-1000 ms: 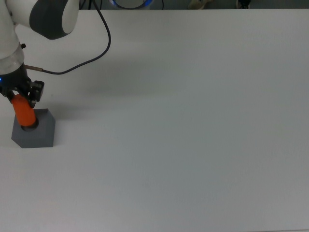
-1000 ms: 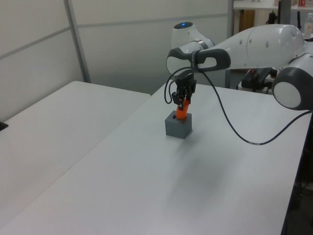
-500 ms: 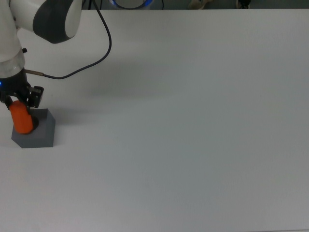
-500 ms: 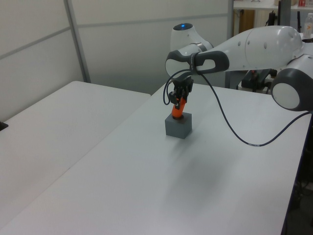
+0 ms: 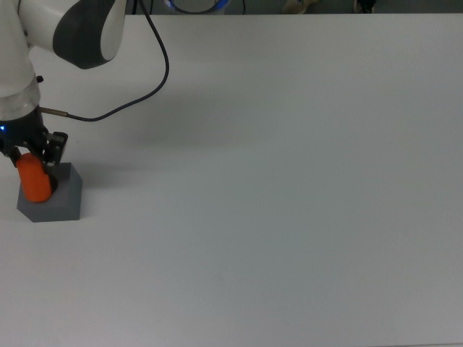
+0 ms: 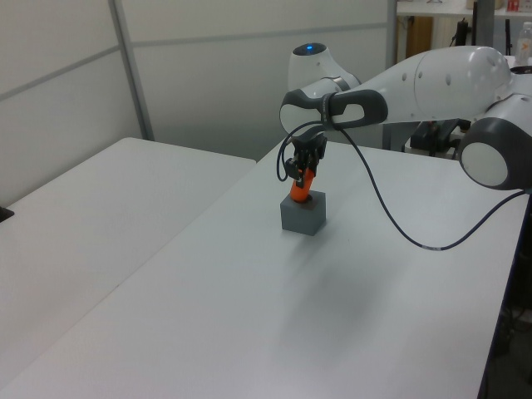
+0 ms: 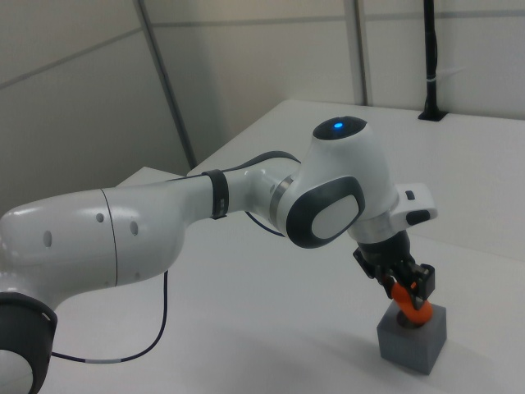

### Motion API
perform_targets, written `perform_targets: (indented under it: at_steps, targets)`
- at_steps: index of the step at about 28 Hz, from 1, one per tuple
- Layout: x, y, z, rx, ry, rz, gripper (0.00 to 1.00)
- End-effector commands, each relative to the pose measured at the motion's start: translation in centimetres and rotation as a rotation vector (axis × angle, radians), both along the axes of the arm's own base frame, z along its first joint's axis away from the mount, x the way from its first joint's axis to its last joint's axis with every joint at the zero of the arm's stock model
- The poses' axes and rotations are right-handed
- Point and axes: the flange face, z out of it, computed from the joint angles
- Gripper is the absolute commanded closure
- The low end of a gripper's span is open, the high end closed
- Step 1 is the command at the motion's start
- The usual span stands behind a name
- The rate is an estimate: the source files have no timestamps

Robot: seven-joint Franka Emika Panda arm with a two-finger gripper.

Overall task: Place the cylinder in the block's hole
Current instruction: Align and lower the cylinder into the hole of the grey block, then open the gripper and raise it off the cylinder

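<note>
1. The two-finger black gripper [image 7: 404, 283] at the end of the white Panda arm [image 7: 246, 205] is clamped on the upper part of the small bright orange smooth cylinder [image 5: 34, 179] — its fingers sit on either side of the top, with the lower part left bare.

2. The cylinder stands over the matte dark grey cube-shaped block [image 6: 302, 214], leaning slightly instead of plumb. Its lower end meets the block's top face where the round hole is; the hole itself is partly hidden under the orange body, so how deep the cylinder has gone cannot be told.

3. Handling, as a judgement: the cylinder looks rigid, light and glossy, so it may slide or pivot between the pads — a grip high up and square across its width, as here, leaves the lower end free to enter. A lean could make it bind on the rim, since the hole is only a little wider.

4. The block looks stiff and heavier than the cylinder, but it rests unfixed on the plain white table [image 5: 289, 181] and might shift under a sideways push.

5. Farther off, a thin black cable [image 5: 137, 87] loops from the arm across the table, well apart from the block.
</note>
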Motion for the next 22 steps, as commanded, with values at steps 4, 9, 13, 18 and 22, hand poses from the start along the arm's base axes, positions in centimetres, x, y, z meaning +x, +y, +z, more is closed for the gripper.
perform_targets:
  at_steps: [4,9,13,18,22]
  targets:
    - [-0.98,0.65,-0.47,0.034,0.068,0.014,0.67]
    - [-1.29,0.73,-0.32,0.044,0.086,0.015,0.67]
    - [-1.3,0.74,-0.46,0.045,0.09,0.015,0.53]
    - [-1.24,0.65,-0.36,0.041,0.087,0.012,0.0]
    - [-1.16,0.62,0.32,0.046,0.07,0.01,0.0]
